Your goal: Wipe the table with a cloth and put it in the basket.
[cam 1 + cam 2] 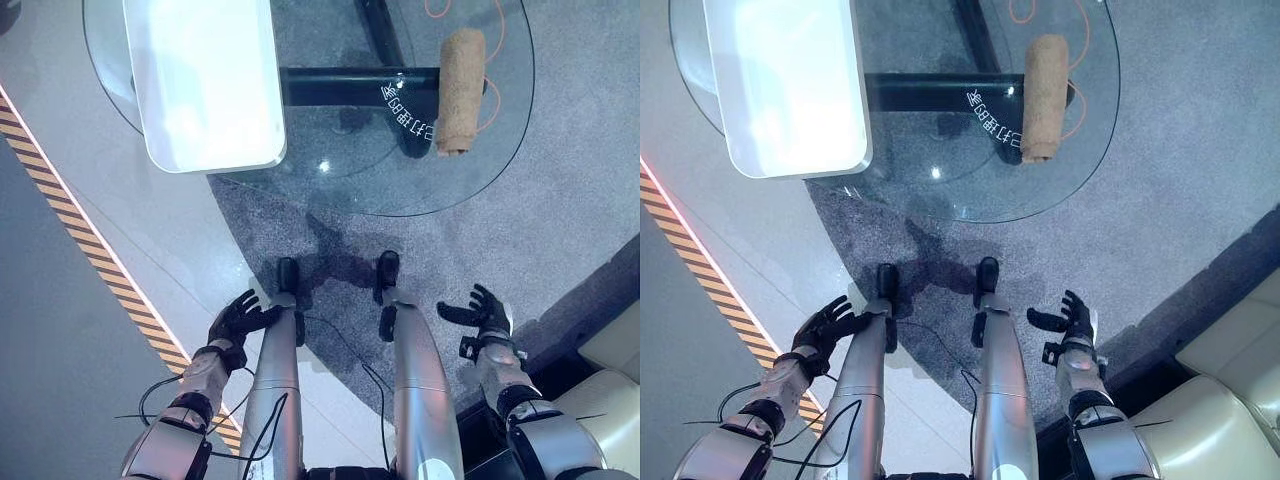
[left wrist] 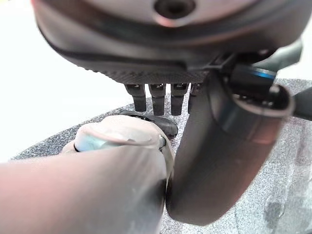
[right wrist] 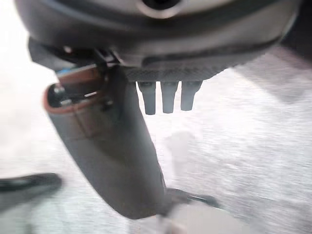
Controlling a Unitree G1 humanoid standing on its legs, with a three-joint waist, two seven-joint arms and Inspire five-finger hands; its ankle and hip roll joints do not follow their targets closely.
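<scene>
Cloth (image 1: 460, 91), rolled into a brown cylinder, lies untouched near the right edge of the round glass table (image 1: 400, 190), well apart from both hands. A white basket (image 1: 205, 80) sits at the table's left side, likely to receive it later. Left hand (image 1: 238, 318) and right hand (image 1: 484, 311) hang low with fingers relaxed and spread, holding nothing; wiping has not begun.
</scene>
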